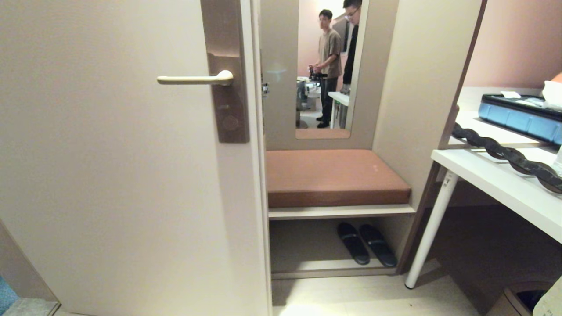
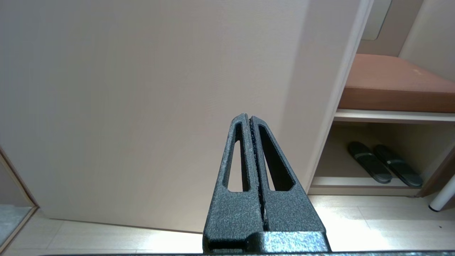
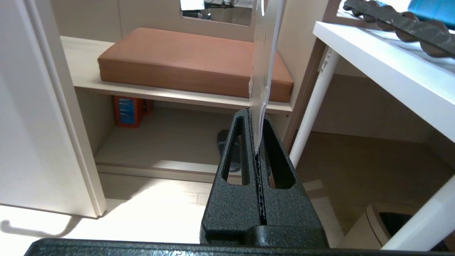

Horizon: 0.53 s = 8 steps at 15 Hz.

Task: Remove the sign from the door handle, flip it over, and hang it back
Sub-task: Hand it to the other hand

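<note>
Door handle (image 1: 195, 80) bare, open air around it.

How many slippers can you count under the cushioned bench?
2. The left slipper and the right slipper lie side by side on the low shelf under the bench cushion. More may be hidden behind the door.

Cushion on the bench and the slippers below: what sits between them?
A pale shelf board, under the cushion and above the slippers; the head view shows it.

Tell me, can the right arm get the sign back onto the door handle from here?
Probably yes. The right gripper is shut on the sign, and the door handle hangs bare with nothing in front, though neither arm shows in the head view.
</note>
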Available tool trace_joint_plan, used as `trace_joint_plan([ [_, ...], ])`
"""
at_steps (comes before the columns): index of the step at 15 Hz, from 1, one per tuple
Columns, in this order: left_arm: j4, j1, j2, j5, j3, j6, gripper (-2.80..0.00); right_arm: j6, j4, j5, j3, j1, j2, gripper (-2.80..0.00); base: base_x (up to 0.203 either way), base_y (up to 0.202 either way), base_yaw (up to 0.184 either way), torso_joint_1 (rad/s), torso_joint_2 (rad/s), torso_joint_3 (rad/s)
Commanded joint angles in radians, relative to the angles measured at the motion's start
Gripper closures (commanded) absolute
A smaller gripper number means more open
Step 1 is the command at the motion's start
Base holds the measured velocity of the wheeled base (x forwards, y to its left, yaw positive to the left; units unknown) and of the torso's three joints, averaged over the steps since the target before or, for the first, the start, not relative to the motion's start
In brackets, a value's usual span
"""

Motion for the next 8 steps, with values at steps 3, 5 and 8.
trace_joint_plan([
  [3, -0.002, 0.000, 0.000, 0.001, 0.000, 0.000, 0.00, 0.001, 0.000, -0.001, 0.000, 0.000, 0.001, 0.00, 0.000, 0.000, 0.000, 0.000, 0.00, 0.000],
  [5, -0.002, 0.000, 0.000, 0.001, 0.000, 0.000, 0.00, 0.001, 0.000, -0.001, 0.000, 0.000, 0.001, 0.00, 0.000, 0.000, 0.000, 0.000, 0.00, 0.000],
  [8, -0.002, 0.000, 0.000, 0.001, 0.000, 0.000, 0.00, 0.001, 0.002, -0.001, 0.000, 0.000, 0.001, 0.00, 0.000, 0.000, 0.000, 0.000, 0.00, 0.000],
])
